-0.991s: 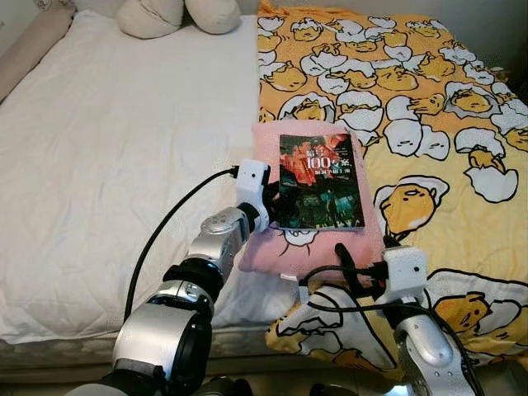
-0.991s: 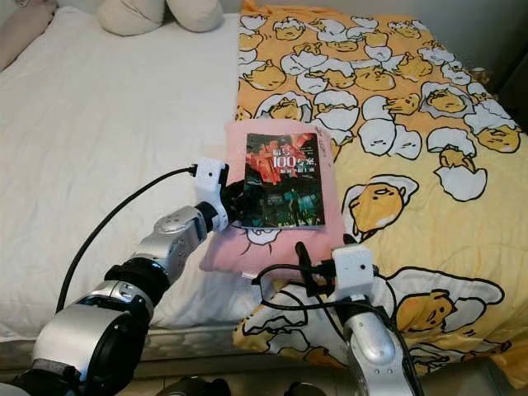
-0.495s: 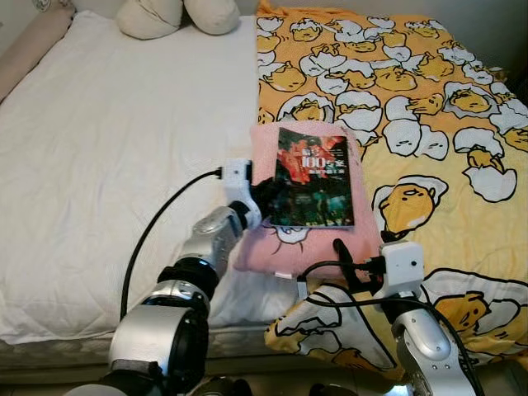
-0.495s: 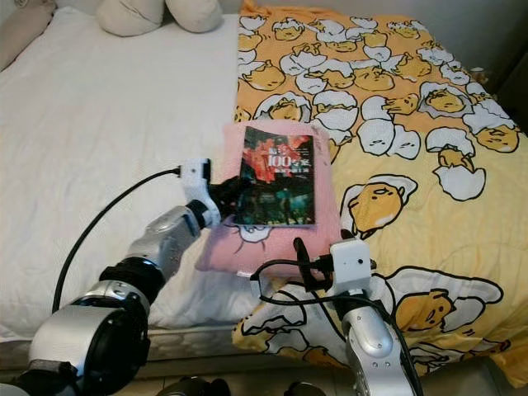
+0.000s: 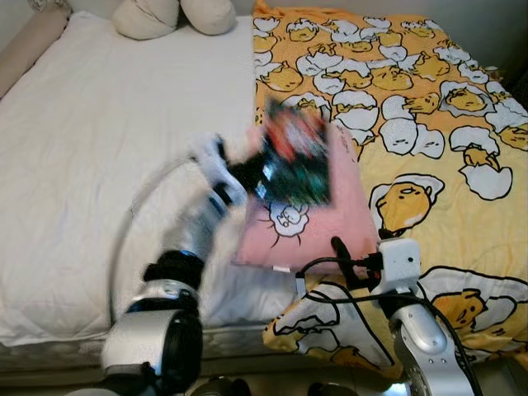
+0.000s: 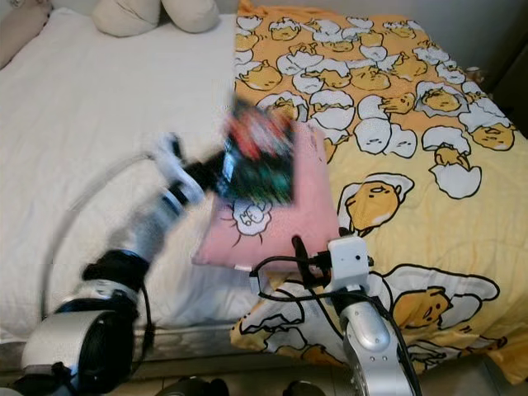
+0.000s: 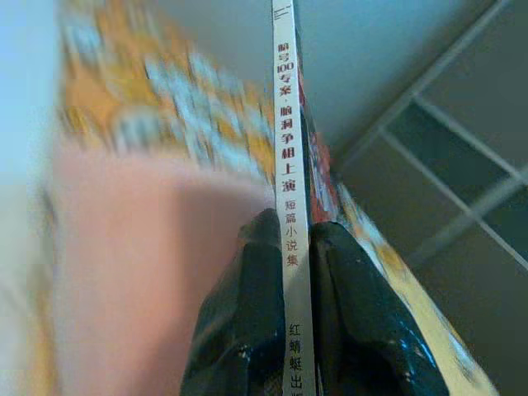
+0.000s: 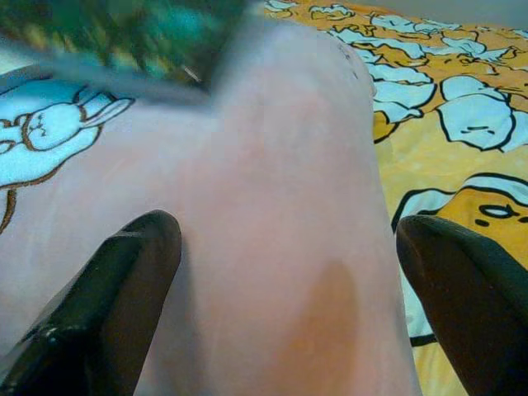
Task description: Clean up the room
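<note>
You have the left tool (image 5: 247, 175) clenched on a paperback book (image 5: 295, 161), which sits a little above the middle of the left eye frame, lifted clear of the pink cushion (image 5: 305, 227) and tilted. The book and the left arm are smeared by motion blur, so you cannot read the cover there; you can only make out red at its top and dark green below. In the left wrist view the two black fingers (image 7: 247, 330) pinch the book's white spine (image 7: 290, 206) from either side, with printed characters running along it, and the pink cushion shows blurred at the left of that frame.

The pink cushion lies on the bed at the centre of the head views, straddling the line between the white sheet (image 5: 107, 157) on the left and the orange egg-character blanket (image 5: 412, 124) on the right. A white rabbit print shows on the cushion just below the book.

Your right tool (image 5: 340, 256) sits in the lower middle of the frame, at the near edge of the cushion. In the right wrist view its fingers (image 8: 124, 280) stand wide apart, released, with the cushion's pink cloth between them and nothing gripped. A corner of the book is visible at the upper left of that view.

Two pale pillows (image 5: 177, 15) rest at the top left of the frame, at the head of the bed.
</note>
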You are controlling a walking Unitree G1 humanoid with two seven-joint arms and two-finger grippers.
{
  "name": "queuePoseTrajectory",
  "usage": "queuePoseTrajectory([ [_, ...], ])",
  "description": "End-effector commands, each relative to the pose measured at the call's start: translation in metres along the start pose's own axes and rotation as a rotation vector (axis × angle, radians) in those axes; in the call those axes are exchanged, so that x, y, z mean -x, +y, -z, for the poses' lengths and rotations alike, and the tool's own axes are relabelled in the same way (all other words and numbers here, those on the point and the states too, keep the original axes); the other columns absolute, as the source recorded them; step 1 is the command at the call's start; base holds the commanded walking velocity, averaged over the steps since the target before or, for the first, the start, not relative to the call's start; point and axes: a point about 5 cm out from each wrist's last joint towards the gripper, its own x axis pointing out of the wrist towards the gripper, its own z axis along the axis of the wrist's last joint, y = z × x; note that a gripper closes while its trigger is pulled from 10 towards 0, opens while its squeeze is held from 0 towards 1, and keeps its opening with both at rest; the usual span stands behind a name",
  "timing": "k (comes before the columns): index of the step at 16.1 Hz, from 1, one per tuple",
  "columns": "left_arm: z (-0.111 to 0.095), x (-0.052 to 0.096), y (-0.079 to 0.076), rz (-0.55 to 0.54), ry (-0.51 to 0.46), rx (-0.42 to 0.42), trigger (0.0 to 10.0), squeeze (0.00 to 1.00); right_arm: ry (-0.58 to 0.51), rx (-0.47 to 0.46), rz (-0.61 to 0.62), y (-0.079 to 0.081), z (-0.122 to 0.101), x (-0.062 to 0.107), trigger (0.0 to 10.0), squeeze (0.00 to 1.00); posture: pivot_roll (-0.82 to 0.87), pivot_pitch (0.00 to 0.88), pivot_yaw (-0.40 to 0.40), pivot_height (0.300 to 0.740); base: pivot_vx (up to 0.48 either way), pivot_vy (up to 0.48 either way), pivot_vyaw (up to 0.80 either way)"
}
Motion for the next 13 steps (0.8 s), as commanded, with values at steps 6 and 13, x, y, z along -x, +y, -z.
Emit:
queuePoseTrajectory([
  [6, -0.057, 0.012, -0.005, -0.113, -0.242, -0.300, 10.0, 0.00, -0.061, 0.010, 0.025, -0.009, -0.017, -0.019, 10.0, 0.00, -0.07, 0.006, 0.015, 0.740, 0.000, 0.000, 0.00],
  [13, 0.001, 0.036, 0.008, -0.388, -0.069, -0.516, 10.0, 0.00, -0.105, -0.047, 0.038, -0.012, -0.034, -0.039, 10.0, 0.00, -0.05, 0.017, -0.003, 0.740, 0.000, 0.423, 0.10],
])
